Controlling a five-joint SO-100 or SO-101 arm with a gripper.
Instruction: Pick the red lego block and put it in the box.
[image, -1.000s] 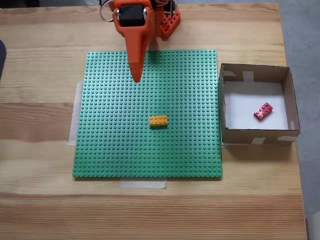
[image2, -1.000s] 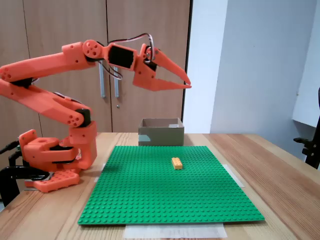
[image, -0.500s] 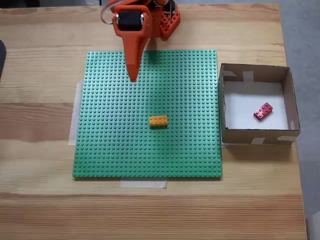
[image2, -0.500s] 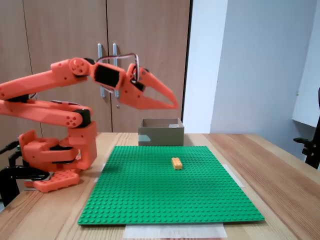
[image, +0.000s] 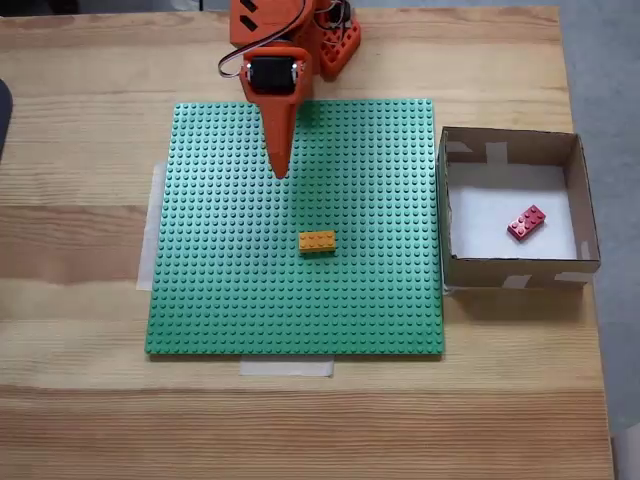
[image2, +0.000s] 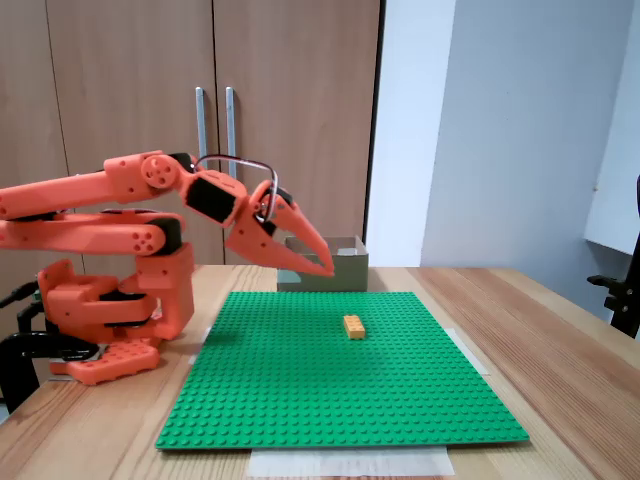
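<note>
Pincer (image2: 325, 268) closed, angled downward

In a fixed view the pincer (image2: 325, 268) covers part of the box (image2: 345, 268), whose walls hide its inside; the tabletop (image2: 560, 350) runs off-frame.

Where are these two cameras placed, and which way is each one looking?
A fixed view: sits above, looking straight down on the green baseplate, the red lego block in the box; the arm's gripper enters from the top edge.
Another fixed view: sits low at the table's edge, looking across the baseplate toward wooden cupboards; the orange arm shows at left.
Both share the orange-yellow brick, baseplate, box and gripper.
</note>
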